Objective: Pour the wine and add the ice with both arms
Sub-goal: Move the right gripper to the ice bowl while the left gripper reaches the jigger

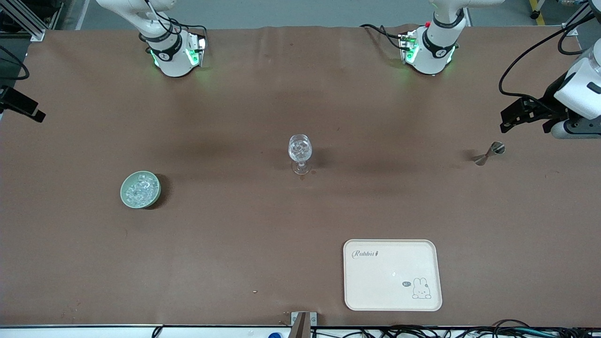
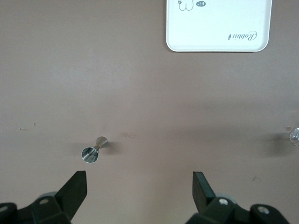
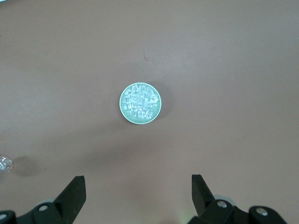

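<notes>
A clear stemmed glass (image 1: 300,152) stands upright mid-table. Ice (image 1: 139,188) fills a pale green bowl (image 1: 126,197) toward the right arm's end; the ice (image 3: 140,102) is seen from above in the right wrist view. A small steel jigger (image 1: 489,153) stands upright toward the left arm's end. My left gripper (image 2: 139,176) hangs open over bare table near the jigger (image 2: 93,150), holding nothing. High above the table beside the bowl, my right gripper (image 3: 138,178) is open too. No wine shows. Both arms' bases (image 1: 174,51) (image 1: 429,49) glow green.
A cream tray (image 1: 392,274) with a rabbit print lies near the front edge, toward the left arm's end. In the front view the left gripper (image 1: 509,119) juts in from one side edge and the right gripper (image 1: 28,110) from the other. The brown cloth shows bare around the glass.
</notes>
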Action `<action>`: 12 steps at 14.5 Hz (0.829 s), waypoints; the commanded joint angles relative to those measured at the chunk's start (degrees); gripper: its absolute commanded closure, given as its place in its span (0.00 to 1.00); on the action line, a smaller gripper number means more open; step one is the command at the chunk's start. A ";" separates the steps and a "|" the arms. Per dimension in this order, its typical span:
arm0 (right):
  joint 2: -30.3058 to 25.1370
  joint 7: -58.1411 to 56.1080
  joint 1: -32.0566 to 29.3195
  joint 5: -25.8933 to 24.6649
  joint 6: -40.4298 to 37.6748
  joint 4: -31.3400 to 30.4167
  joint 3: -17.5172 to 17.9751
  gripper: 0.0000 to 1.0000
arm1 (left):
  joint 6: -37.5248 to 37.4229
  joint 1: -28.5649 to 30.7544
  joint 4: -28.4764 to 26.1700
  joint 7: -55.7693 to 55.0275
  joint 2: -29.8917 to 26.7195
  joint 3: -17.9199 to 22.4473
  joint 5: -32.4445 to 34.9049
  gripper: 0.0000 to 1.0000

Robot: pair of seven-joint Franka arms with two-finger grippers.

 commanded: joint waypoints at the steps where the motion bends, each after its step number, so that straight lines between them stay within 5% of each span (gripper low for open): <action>1: -0.26 0.40 -0.22 0.34 -0.42 0.29 0.28 0.00 | 0.25 -0.34 0.22 0.54 -0.07 0.05 -0.07 0.00; 6: -0.26 0.40 -0.31 0.34 -0.59 0.20 0.02 0.00 | -0.27 -0.52 0.31 -1.56 0.80 0.49 -0.59 0.00; 12: -0.09 0.31 -0.13 0.43 1.16 0.03 0.10 0.00 | -0.45 -0.17 0.83 -14.82 5.19 12.33 -8.84 0.00</action>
